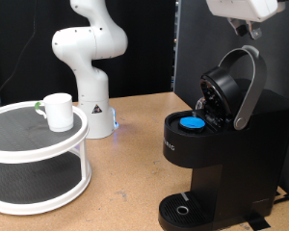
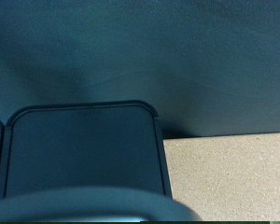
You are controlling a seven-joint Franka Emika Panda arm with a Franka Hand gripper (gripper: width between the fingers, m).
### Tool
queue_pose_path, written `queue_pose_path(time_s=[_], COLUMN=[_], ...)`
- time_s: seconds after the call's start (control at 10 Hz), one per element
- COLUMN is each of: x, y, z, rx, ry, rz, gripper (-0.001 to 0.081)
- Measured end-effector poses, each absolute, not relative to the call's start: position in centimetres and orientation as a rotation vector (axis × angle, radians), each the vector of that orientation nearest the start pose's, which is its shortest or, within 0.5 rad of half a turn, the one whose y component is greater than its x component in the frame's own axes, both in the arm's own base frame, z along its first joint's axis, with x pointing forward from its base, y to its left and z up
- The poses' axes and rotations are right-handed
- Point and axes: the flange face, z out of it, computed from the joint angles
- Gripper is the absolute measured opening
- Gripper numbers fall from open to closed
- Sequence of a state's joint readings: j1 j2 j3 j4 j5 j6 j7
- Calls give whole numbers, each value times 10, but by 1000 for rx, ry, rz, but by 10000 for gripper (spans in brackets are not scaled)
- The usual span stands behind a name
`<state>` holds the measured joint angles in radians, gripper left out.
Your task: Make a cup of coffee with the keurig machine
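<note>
At the right of the exterior view stands the keurig machine (image 1: 217, 144) on the worktop (image 1: 135, 135), its lid swung up so the pod chamber lies exposed, a blue-topped pod (image 1: 192, 121) already seated there. The drip tray at its base is bare. At the left, a white two-tier stand (image 1: 34, 154) carries the cup (image 1: 59, 111) on its upper shelf, well apart from the machine. The gripper (image 1: 243, 12), at the upper right above the raised handle, is cropped; whether it is open I cannot tell.
</note>
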<state>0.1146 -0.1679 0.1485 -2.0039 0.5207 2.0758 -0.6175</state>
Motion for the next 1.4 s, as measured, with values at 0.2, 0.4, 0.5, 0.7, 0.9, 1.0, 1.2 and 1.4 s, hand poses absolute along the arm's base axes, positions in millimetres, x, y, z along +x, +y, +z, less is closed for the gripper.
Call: queue_pose_path(time_s=[0.2, 0.4, 0.5, 0.7, 0.9, 1.0, 1.2, 1.4], x=[511, 513, 513, 516, 517, 517, 517, 516], y=[181, 193, 198, 205, 209, 210, 210, 210], z=[555, 549, 544, 537, 532, 531, 530, 529], rx=[-2551, -2568, -2575, -2580, -2581, -2580, -2577, -2571], ry=[-899, -909, -914, -927, -935, -938, -942, -957], rz=[-438, -441, -434, -432, -428, -425, -421, -401], gripper=[315, 38, 38, 8, 2, 4, 4, 4])
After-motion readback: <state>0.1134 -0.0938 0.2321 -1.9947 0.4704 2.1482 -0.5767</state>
